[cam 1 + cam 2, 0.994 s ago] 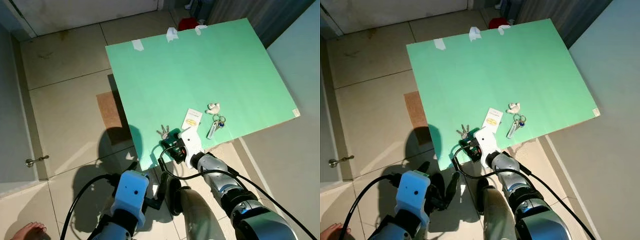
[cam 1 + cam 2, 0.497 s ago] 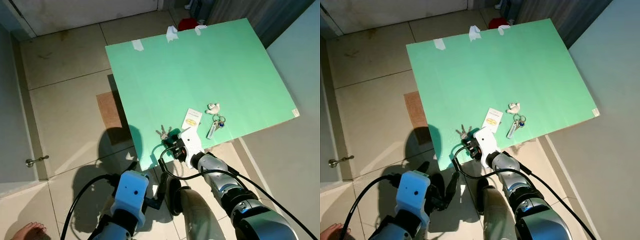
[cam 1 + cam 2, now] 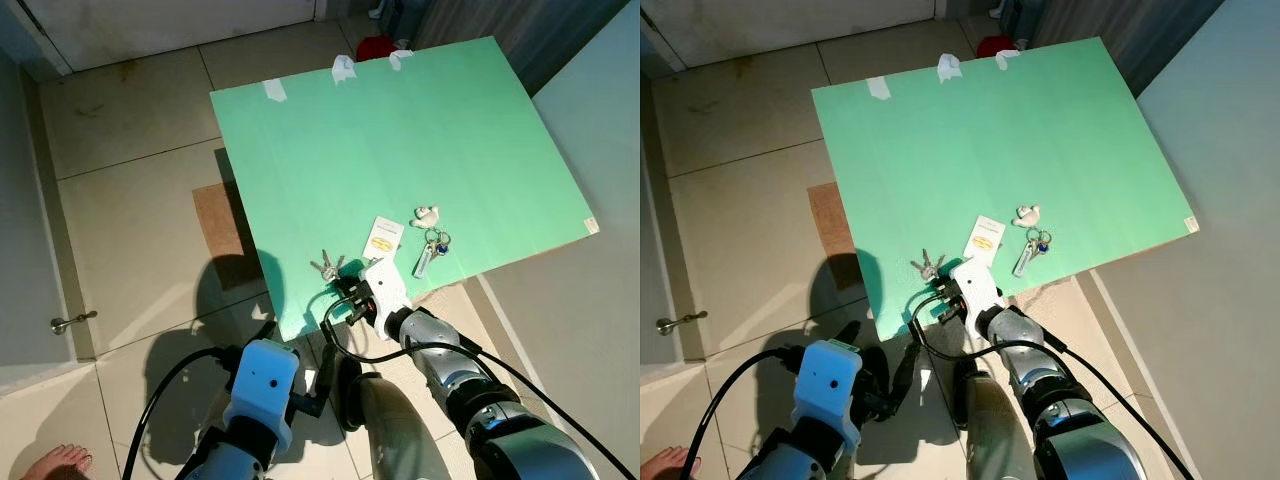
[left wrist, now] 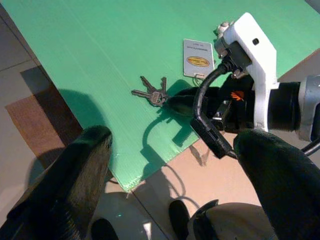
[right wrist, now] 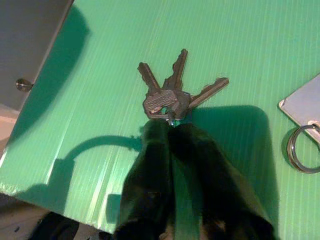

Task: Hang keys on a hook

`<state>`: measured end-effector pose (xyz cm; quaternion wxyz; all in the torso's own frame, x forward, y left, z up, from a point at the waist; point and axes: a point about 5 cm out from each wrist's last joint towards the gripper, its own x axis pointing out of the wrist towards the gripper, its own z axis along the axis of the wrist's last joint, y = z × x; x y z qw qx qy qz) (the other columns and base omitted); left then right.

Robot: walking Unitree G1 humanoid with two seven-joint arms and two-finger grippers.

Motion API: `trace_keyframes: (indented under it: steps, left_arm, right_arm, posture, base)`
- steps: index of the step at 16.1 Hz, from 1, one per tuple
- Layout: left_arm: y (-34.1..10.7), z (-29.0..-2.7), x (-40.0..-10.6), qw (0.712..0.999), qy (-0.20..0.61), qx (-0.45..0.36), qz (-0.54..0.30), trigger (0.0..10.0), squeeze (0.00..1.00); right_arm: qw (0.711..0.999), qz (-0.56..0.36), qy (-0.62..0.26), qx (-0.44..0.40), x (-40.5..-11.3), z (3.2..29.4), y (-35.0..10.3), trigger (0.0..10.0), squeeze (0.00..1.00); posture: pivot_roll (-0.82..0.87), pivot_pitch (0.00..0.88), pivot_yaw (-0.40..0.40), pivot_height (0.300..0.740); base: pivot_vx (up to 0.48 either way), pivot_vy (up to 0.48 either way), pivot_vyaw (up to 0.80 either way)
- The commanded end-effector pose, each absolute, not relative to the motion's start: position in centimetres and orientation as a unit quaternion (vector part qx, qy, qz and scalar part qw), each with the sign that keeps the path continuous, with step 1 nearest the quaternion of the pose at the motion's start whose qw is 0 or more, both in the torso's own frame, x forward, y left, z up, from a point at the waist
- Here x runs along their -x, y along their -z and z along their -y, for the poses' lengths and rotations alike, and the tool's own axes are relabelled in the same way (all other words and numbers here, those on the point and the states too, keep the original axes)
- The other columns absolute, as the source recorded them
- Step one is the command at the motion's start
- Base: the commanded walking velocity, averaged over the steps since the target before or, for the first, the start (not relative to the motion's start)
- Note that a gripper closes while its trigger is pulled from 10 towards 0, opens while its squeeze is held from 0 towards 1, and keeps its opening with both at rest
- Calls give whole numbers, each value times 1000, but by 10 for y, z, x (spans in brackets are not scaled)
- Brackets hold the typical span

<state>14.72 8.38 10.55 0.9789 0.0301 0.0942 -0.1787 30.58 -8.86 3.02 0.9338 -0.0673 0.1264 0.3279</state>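
Observation:
A bunch of three dark keys (image 5: 167, 97) lies near the front edge of the green board (image 3: 400, 140). My right gripper (image 5: 169, 122) lies low over the board, its fingers pressed together with their tips on the key ring. From the head camera, the right gripper (image 3: 338, 285) is just in front of the bunch of keys (image 3: 325, 266). A small white hook (image 3: 427, 214) lies flat on the board further right. My left gripper (image 4: 172, 135) hangs open above the floor in front of the board, its fingers wide apart.
A second key set with a blue fob (image 3: 430, 250) and a white tag (image 3: 384, 238) lie by the hook. A brown mat (image 3: 220, 230) sits left of the board. A door stop (image 3: 72, 321) and a person's foot (image 3: 60, 462) are at the left.
My right gripper has barely moved, and its tips have stayed at the bunch of keys. The left arm has stayed put.

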Motion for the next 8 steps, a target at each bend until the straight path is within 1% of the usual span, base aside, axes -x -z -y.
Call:
trace_keyframes:
  steps: [1,5,8]
  left_arm:
    - [-100,-71,-141,974,198,-13,-112,10000,0]
    - [-100,-71,-144,974,198,-13,-108,10000,0]
    - [-99,-71,-148,975,197,-14,-105,10000,0]
  right_arm:
    - [932,-145,-328,59,-296,95,-19,0,0]
    - [931,-144,-332,46,-293,97,-18,0,0]
    - [936,-125,-329,16,-299,95,-27,0,0]
  posture:
    - [128,427,-133,740]
    - [114,427,-137,740]
    - [98,419,-141,740]
  base:
    - [0,0,0]
    - [0,0,0]
    - [0,0,0]
